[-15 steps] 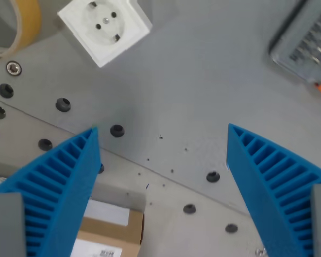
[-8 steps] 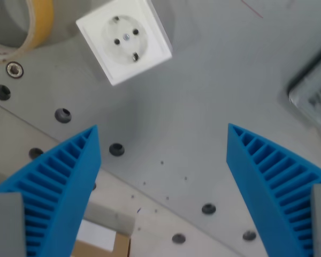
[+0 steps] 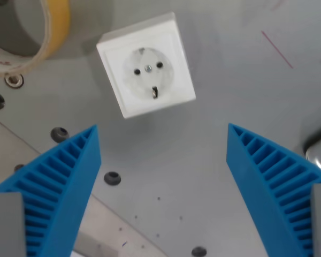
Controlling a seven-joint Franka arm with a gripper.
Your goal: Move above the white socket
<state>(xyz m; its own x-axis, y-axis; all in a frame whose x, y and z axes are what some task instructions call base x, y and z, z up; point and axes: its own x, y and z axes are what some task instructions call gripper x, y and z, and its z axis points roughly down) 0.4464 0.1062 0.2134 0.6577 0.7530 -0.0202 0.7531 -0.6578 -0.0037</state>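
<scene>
Gripper [image 3: 163,134] spread wide, nothing between its two blue ribbed fingers [image 3: 59,187], above the grey bench [image 3: 230,91]. Screw holes [image 3: 112,178] run diagonally across the near bench beside a plate seam. Socket [image 3: 147,65]: white, square, tilted, lying face up beyond the fingertips and apart from them. Tape roll [image 3: 37,32]: yellow, at the far left corner, near the socket.

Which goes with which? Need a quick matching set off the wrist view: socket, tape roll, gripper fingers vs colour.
Things:
1. socket
2. tape roll
3. gripper fingers

Colours:
a. blue
b. white
c. yellow

Pairs: 1-b, 2-c, 3-a
</scene>
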